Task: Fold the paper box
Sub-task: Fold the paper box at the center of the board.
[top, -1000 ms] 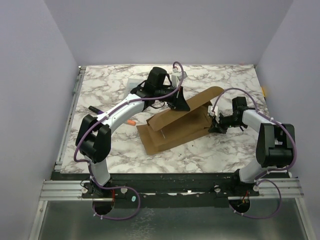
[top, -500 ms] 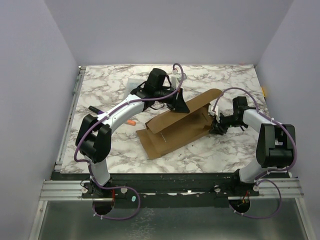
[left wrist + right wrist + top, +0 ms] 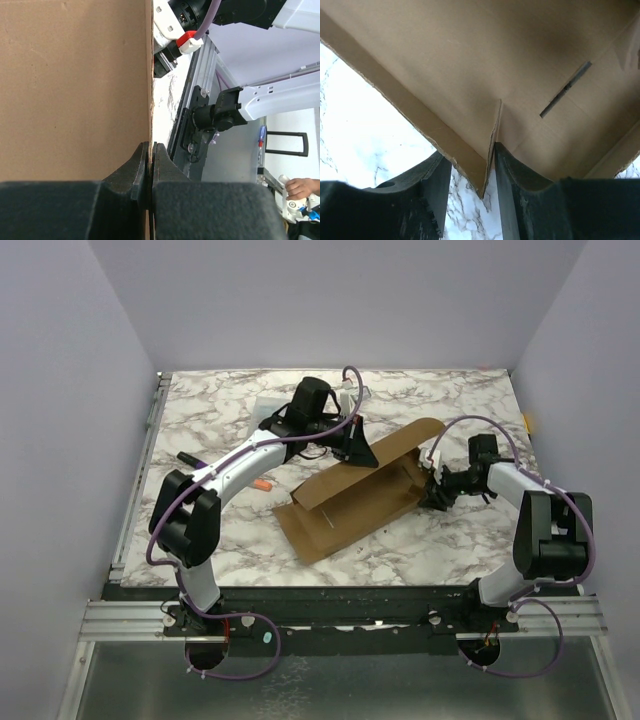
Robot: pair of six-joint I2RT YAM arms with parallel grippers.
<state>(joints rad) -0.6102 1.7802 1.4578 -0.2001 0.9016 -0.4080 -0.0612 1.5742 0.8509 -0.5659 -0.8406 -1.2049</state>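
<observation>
Left pincer [image 3: 150,150]: clamped shut on the far long edge of the paper box [image 3: 350,505]. The cardboard is sandwiched between the pads, and I'm holding that panel tipped up off the rest of the sheet.

Right pincer [image 3: 470,154]: jaws parted. A flap corner sits in the gap, close to one finger with the table showing past the other. It's not pinched, so nothing is held on this side.

Box location: on the marble table [image 3: 230,400], right of centre, between my two arms and lying diagonally. The near-left end is flat on the surface; the far-right end is raised where my pincers meet it.

Progress, my read: early.
- Done: one long panel is lifted along its crease, and the right end is partly up.
- Not done: it's mostly an open sheet, with no closed walls or corners. The slit [image 3: 565,90] in the right wrist view has no tab in it.
- Left to do: stand up the side walls, fold in the end flaps, and lock the tabs into the slits.

Further out:
- A small clear case [image 3: 272,403] behind my left arm.
- An orange bit [image 3: 262,484] just left of the sheet.
- A dark pen-like thing [image 3: 185,457] near the left edge.

None of these touch the box.
</observation>
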